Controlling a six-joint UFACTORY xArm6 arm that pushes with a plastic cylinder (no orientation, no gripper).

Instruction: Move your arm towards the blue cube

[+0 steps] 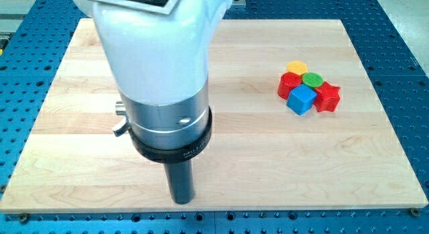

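The blue cube (pixel 301 98) sits on the wooden board (pixel 268 147) at the view's right, in a tight cluster. Touching it are a red block (pixel 289 84) on its upper left, a green round block (pixel 312 79) above it, a red star-shaped block (pixel 328 97) on its right, and a yellow hexagonal block (pixel 297 67) at the cluster's top. My tip (pixel 182 199) is the lower end of the dark rod, near the board's bottom edge at the view's lower middle-left. It stands far to the left of and below the cluster, touching no block.
The arm's large white and metal body (pixel 157 73) fills the view's upper left and hides the board behind it. The board lies on a blue perforated table (pixel 402 46) that shows on all sides.
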